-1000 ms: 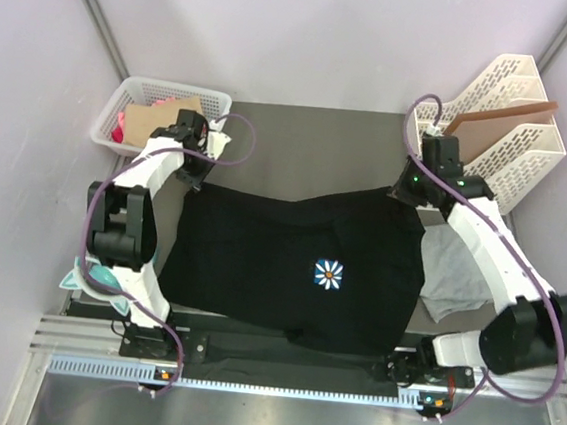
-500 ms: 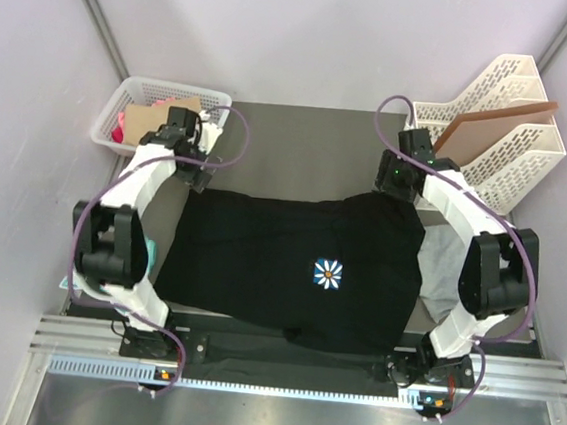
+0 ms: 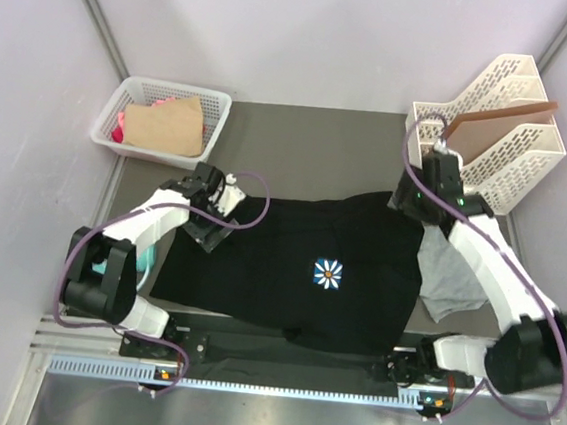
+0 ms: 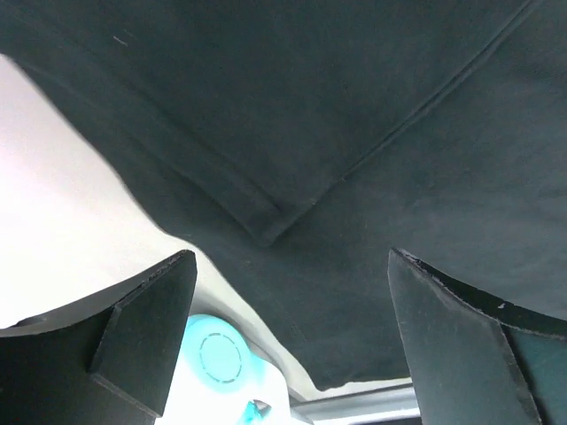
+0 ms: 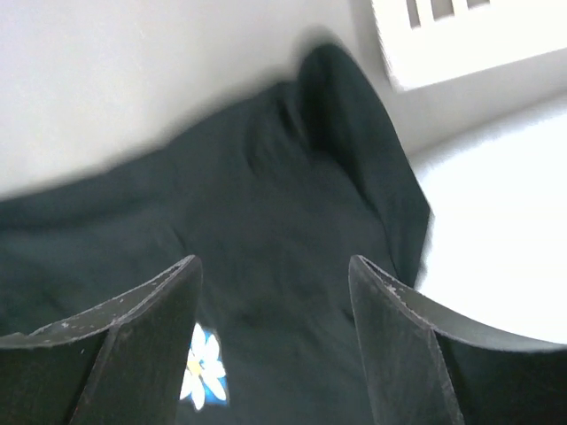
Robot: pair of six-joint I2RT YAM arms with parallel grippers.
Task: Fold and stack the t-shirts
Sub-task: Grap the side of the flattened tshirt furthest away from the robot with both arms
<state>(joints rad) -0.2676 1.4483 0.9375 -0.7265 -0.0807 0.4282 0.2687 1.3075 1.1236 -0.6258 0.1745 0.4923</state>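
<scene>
- Top: black t-shirt (image 3: 288, 273) lies flat on the surface (image 3: 310, 145) for folding; grey t-shirt (image 3: 454, 284) juts from its right side.
- Left wrist: left fingers (image 4: 133, 336) spread, empty, above its left hem.
- Right wrist: right fingers (image 5: 399, 354) spread, empty, above its far-right corner.

- The left end effector (image 3: 206, 227) has moved from beside the basket (image 3: 134, 93) and now sits nearer, over the black shirt's (image 3: 289, 263) far-left corner.
- The right end effector (image 3: 412, 199) has shifted slightly right, with its arm stretched out.
</scene>
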